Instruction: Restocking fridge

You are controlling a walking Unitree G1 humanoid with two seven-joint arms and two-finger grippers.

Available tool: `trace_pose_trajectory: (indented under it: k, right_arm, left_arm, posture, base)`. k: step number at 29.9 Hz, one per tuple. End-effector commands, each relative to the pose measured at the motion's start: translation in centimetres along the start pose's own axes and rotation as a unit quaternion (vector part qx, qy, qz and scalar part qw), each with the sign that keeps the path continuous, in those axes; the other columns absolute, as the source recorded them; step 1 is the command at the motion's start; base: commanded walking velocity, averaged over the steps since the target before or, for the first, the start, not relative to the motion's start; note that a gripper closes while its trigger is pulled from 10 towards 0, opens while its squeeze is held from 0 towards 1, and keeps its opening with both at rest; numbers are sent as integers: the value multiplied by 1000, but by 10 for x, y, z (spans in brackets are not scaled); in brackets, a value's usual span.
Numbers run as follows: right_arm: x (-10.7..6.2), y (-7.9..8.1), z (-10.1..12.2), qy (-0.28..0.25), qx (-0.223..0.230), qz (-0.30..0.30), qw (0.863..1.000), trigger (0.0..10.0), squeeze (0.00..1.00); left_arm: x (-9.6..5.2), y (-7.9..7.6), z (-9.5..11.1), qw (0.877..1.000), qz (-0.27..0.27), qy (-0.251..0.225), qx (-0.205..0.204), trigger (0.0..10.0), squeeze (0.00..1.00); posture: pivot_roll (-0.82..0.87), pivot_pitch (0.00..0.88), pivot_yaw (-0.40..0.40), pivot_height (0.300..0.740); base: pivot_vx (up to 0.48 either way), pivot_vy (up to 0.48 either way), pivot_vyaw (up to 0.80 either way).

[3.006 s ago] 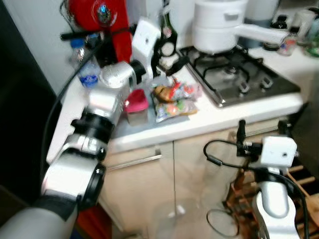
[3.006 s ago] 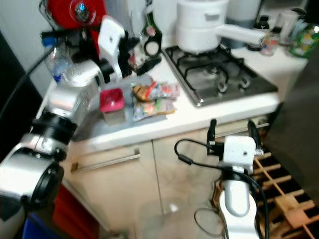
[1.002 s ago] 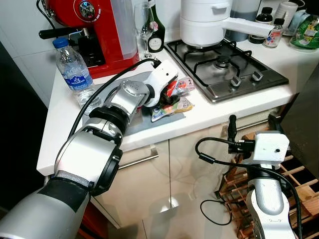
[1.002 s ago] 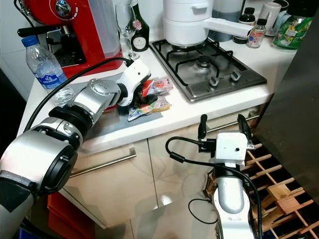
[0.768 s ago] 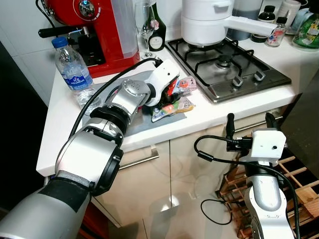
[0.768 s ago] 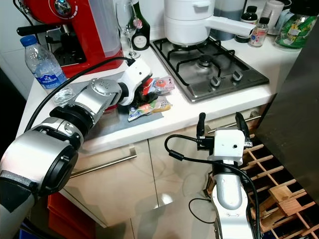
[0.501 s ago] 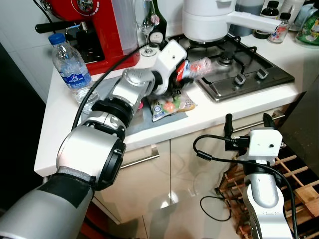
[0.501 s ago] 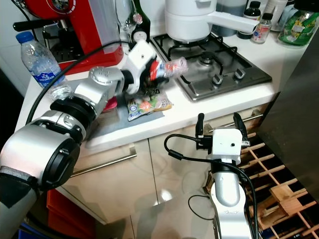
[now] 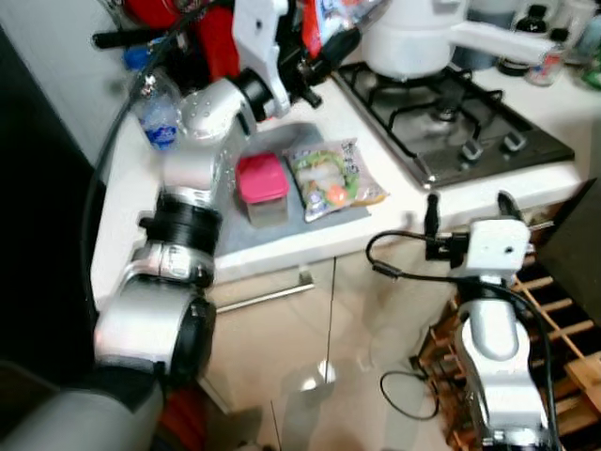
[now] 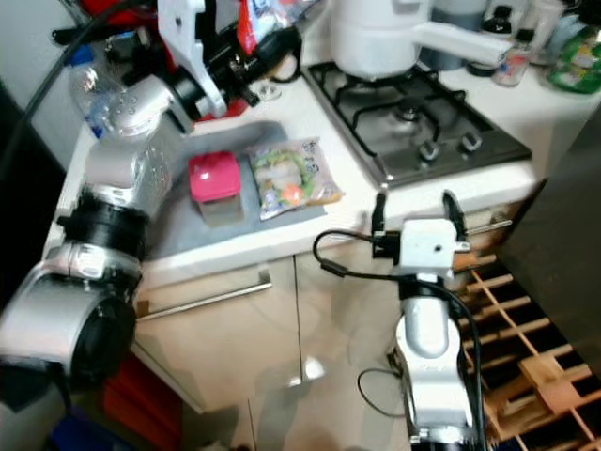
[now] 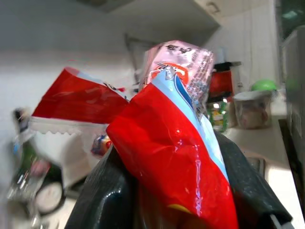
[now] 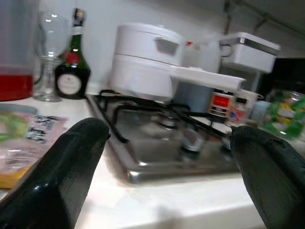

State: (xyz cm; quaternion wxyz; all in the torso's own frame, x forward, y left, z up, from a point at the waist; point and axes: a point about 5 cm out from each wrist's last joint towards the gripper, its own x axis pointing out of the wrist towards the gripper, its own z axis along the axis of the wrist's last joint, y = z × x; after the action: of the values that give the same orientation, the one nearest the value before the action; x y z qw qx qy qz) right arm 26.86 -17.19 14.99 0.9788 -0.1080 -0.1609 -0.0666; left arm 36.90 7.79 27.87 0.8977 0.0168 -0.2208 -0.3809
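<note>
Overhead, left gripper [image 9: 324, 42] fingers [image 11: 102, 191] clamp red snack packet [image 11: 176, 157].

Bare white counter [image 9: 394, 218] between vegetable bag [image 9: 333, 178] and hob [image 9: 455, 117]; pink-lidded tub [image 9: 262, 187] alongside.

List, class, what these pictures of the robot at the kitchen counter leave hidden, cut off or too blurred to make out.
- Red packet in the left tool: print too blurred to read in the left wrist view; its top is cut off by the upper edge in the eye views.
- Water bottle: partly hidden behind the left arm.
- Bag of vegetables on the grey mat: label too small to read.
- Right tool: open, holding nothing.
</note>
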Motion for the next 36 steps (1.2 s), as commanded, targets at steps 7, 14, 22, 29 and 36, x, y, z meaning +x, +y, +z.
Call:
trace_pose_trajectory:
  k: [7, 14, 22, 29, 36]
  right_arm:
    - [7, 13, -2, -9, 11, 27, 1000, 10000, 0]
    - [5, 14, -4, -11, 13, 27, 999, 10000, 0]
    - [4, 11, -5, -10, 11, 24, 1000, 10000, 0]
    - [5, 10, -8, -7, 8, 23, 1000, 10000, 0]
    - [7, 12, -9, -6, 9, 29, 1000, 10000, 0]
  left_arm:
    - [-8, -16, 7, 999, 48, -24, 0, 10000, 0]
    - [-9, -27, 2, 999, 44, -17, -10, 10000, 0]
    - [-11, -30, 0, 998, 55, -9, -15, 10000, 0]
    - [-11, -37, -3, 998, 60, -7, -24, 10000, 0]
    - [-10, -40, -3, 998, 57, -8, -25, 10000, 0]
  posture:
    - [-148, 0, 30, 740]
    - [-161, 0, 39, 740]
    - [-170, 0, 43, 740]
    - [-171, 0, 37, 740]
    - [-166, 0, 34, 740]
  base:
    - [0, 0, 0]
    - [0, 0, 0]
    - [-180, 0, 0]
    - [-398, 0, 0]
    - [-412, 0, 0]
